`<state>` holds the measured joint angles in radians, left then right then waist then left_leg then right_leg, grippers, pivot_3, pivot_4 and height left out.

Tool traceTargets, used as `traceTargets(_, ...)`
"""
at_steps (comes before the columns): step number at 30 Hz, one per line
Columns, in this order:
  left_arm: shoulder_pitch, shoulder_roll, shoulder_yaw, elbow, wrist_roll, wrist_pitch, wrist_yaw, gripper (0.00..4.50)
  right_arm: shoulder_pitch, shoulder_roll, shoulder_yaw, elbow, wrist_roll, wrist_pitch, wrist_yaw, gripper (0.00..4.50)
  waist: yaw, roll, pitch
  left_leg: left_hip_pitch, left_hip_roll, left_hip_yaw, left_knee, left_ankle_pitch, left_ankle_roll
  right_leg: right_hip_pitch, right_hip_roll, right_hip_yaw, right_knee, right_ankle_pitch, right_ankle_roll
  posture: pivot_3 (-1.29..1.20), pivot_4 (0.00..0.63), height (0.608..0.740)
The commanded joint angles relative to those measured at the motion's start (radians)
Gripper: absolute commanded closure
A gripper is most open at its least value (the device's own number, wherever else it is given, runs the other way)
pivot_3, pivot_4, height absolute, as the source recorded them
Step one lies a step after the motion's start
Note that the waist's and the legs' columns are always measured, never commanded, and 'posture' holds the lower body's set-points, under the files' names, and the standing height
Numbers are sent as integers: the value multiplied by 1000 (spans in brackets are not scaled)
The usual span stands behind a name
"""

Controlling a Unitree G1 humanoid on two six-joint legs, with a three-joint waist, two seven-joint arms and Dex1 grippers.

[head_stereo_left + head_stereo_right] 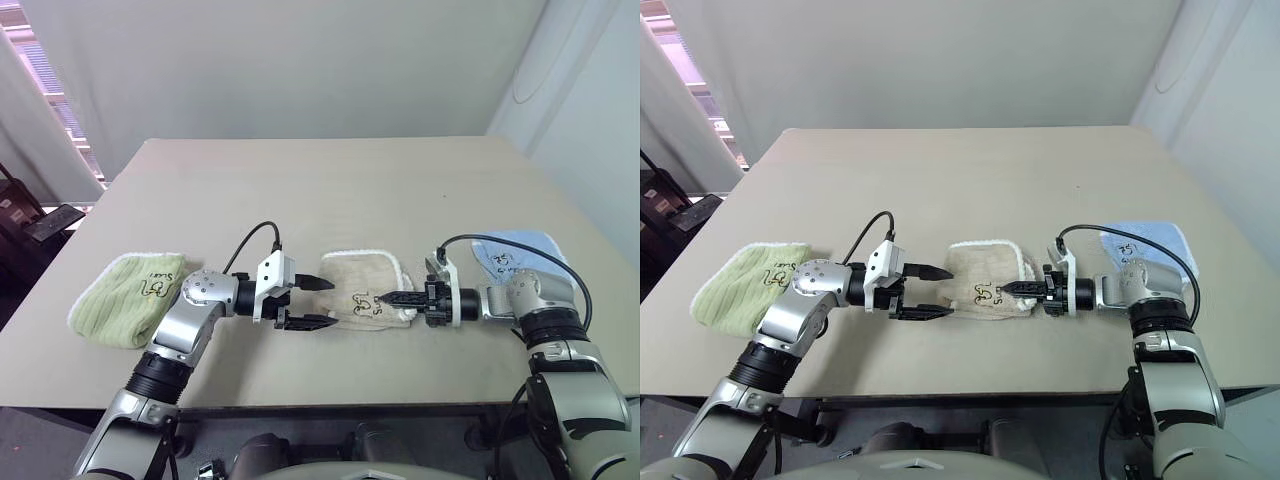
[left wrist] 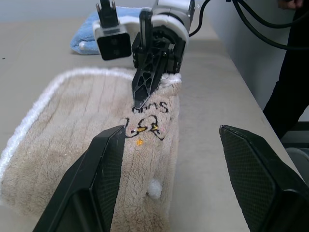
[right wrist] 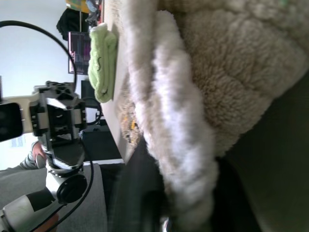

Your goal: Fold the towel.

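Observation:
The towel [image 1: 355, 285], beige terry with white corded edging and dark handwritten marks, lies folded near the table's front edge. My right gripper [image 1: 385, 298] reaches in from the right and is shut on the towel's right edge, beside the marks. The right wrist view shows the white edging [image 3: 178, 145] pinched between its fingers. Just off the towel's left edge, my left gripper [image 1: 333, 303] points toward it and stands open, holding nothing. In the left wrist view its two fingers [image 2: 96, 174] frame the towel's near edge and the shut right gripper [image 2: 139, 101].
A light green folded towel [image 1: 125, 295] lies at the front left of the table [image 1: 300, 180]. A light blue folded one [image 1: 515, 250] sits at the front right, behind my right arm. A person's dark-clothed leg [image 2: 289, 96] stands beside the table.

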<state>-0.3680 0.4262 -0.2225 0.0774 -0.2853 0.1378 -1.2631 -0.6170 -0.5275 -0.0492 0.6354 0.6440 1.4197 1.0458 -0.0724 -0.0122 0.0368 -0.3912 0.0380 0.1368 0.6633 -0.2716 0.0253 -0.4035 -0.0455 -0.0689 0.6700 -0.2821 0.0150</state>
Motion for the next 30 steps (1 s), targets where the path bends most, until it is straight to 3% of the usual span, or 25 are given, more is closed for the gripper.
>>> traceTargets(1, -33, 1, 0, -3, 0, -19, 3, 1193, 29, 43, -24, -39, 28, 26, -24, 4494, 2, 0, 0, 0, 0, 0, 0, 0, 0, 0, 0, 0, 0, 0, -1, 0, 0, 724)
traceTargets(3, -34, 0, 1, -3, -1, -17, 5, 1193, 48, 52, -77, -90, 55, 49, -46, 4494, 2, 1, 1, 0, 0, 0, 0, 0, 0, -1, -1, 0, 0, 1, -1, 0, 0, 724)
traceTargets(6, -43, -1, 3, 11, 3, -20, 8, 1193, 70, 108, -260, -215, 120, 90, -142, 4494, 3, 4, 3, -2, 0, 0, -1, 0, -1, -2, 0, 0, 0, 1, -1, 0, 0, 724)
traceTargets(9, -54, -2, 5, 33, 6, -28, 10, 1193, 58, 208, -504, -326, 151, 146, -329, 4494, 8, 12, 5, -8, 0, 1, -1, 3, 0, -8, 0, 0, 1, 3, 3, 0, 0, 724)
traceTargets(12, -57, -5, 3, 39, -3, -21, 2, 1193, 35, 313, -730, -484, 201, 150, -502, 4494, 23, 12, 5, -17, 0, 1, 0, 4, 0, -16, 0, 0, 1, 4, 6, 0, 0, 724)
traceTargets(17, -65, -9, -8, 61, 5, -31, -17, 1193, -10, 433, -951, -755, 304, 44, -759, 4494, 32, 13, 5, -21, 0, 2, 0, 4, 1, -21, 0, 0, 1, 5, 7, 0, 0, 724)
traceTargets(21, -94, -34, -11, 92, 8, -33, -20, 1193, -40, 430, -1047, -853, 379, -152, -934, 4494, 33, 13, 5, -21, -1, 2, 0, 4, 1, -20, -1, 0, 1, 5, 7, 0, 0, 724)
traceTargets(24, -110, -47, -14, 119, 12, -41, -23, 1193, -5, 401, -1052, -875, 455, -217, -1000, 4494, 28, 13, 5, -21, -2, 2, 0, 4, 1, -20, -1, 0, 0, 5, 7, 0, 0, 724)
traceTargets(30, -118, -66, -23, 138, 10, -51, -22, 1193, 104, 345, -1038, -834, 382, -477, -1127, 4494, 28, 14, 6, -20, -2, 2, -1, 4, 1, -20, 1, 0, 1, 4, 8, 0, 0, 724)
